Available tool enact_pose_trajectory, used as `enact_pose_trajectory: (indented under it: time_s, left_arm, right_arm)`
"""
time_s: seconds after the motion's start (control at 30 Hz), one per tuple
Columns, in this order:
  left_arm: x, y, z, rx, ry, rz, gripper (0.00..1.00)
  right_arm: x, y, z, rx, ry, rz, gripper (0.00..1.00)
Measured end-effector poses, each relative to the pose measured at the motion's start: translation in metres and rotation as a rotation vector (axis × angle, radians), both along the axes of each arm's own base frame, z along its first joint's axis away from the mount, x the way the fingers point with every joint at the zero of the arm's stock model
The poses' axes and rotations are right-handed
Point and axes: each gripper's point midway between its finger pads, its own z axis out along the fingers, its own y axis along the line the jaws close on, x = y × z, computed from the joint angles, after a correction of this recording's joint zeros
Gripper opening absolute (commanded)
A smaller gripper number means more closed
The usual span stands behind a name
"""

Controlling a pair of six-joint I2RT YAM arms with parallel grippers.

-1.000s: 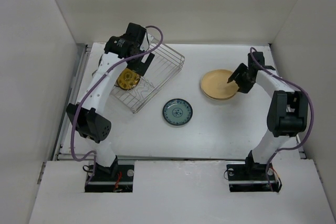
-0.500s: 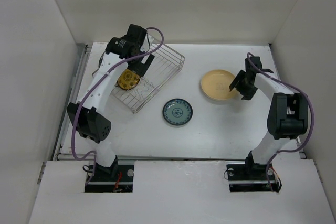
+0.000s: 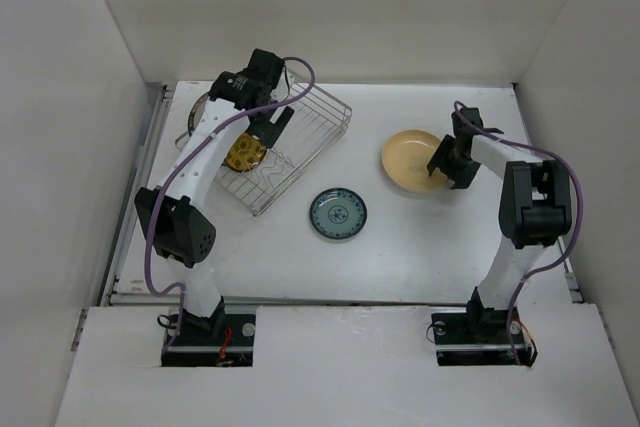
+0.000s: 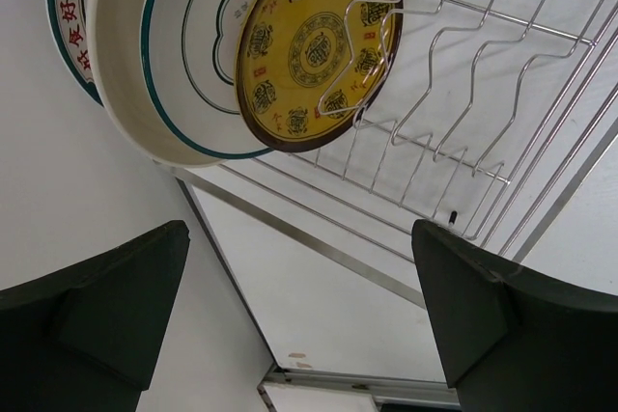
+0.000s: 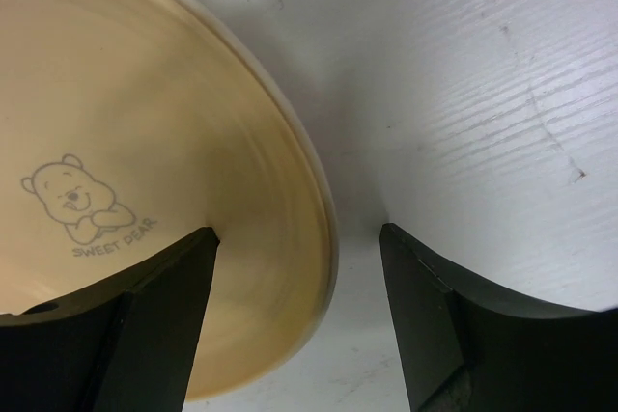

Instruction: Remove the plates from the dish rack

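- Left gripper (image 4: 299, 335): I read its jaws wide apart, empty, over the dish rack (image 3: 318, 117) at 10 o'clock.
- Yellow patterned plate (image 4: 314, 45): upright in the rack, beside a teal-ringed plate (image 4: 174, 94).
- Right gripper (image 5: 299, 277): spread, straddling the tan plate (image 5: 145, 142) rim, 2 o'clock.

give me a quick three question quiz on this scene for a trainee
1. True or false: the tan plate lies on the table, outside the dish rack.
2. The yellow patterned plate is: A in the rack; B on the tan plate; C between the left jaws.
3. What do the open right jaws straddle?
Key: 1 true; 2 A; 3 the tan plate's rim.
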Motion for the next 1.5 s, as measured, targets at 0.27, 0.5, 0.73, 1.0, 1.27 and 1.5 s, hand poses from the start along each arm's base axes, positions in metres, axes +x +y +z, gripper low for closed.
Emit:
enact_pose_trajectory:
  time_s: [0.27, 0.5, 0.73, 1.0, 1.27, 1.5]
  left_arm:
    - [0.001, 0.001, 0.0, 0.008, -0.004, -0.003, 1.0]
    - [0.008, 0.009, 0.0, 0.019, -0.019, 0.006, 0.81]
    - [0.024, 0.033, -0.027, 0.066, 0.052, 0.031, 0.42]
    - [0.043, 0.043, -0.086, 0.121, 0.175, 0.049, 0.42]
    - [0.052, 0.056, -0.088, 0.123, 0.148, 0.092, 0.48]
    - [0.058, 0.057, -0.088, 0.118, 0.127, 0.094, 0.52]
  right_arm:
    - [0.002, 0.002, 0.001, -0.004, -0.006, 0.007, 0.75]
    - [-0.001, 0.005, 0.015, -0.026, -0.022, 0.017, 0.75]
    - [0.004, 0.02, 0.081, -0.049, -0.171, 0.057, 0.75]
    - [0.002, 0.024, 0.121, -0.051, -0.254, 0.07, 0.76]
    - [-0.007, 0.031, 0.138, -0.026, -0.281, 0.093, 0.76]
    - [-0.009, 0.039, 0.142, -0.009, -0.289, 0.114, 0.76]
